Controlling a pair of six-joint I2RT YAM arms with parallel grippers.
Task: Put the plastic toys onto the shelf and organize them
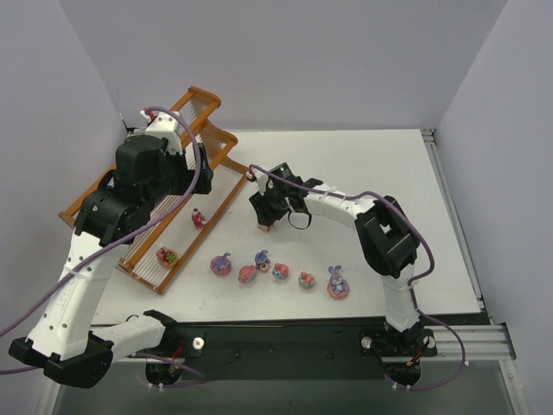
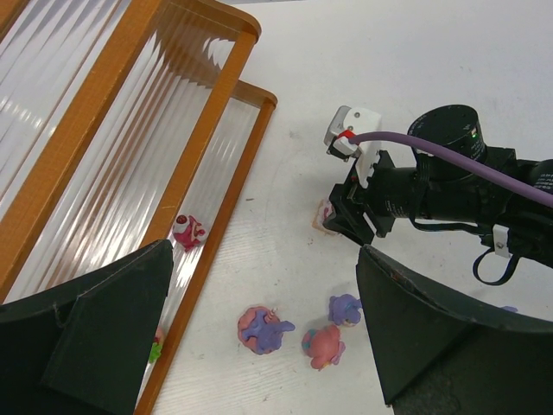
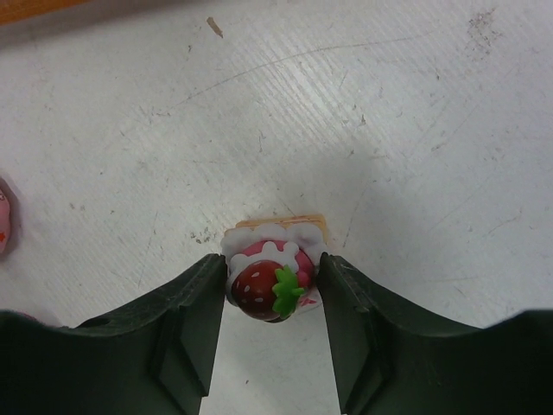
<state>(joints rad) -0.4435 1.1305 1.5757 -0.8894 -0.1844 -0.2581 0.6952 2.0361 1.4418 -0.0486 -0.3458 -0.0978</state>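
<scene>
My right gripper [image 3: 274,270] pinches the tiny pink plastic strawberry-topped toy [image 3: 270,285], so I should lift straight, squeezing evenly.

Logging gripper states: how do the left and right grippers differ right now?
The left gripper is wide open and empty; the right gripper pinches a strawberry toy. The left hangs above the shelf edge; the right is low on the table. The left points more sideways than down; the right points slantingly down.

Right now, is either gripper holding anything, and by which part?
The right gripper pinches a strawberry-topped toy by its two opposite sides, with the toy down at the table. The left gripper is open and holds nothing.
</scene>
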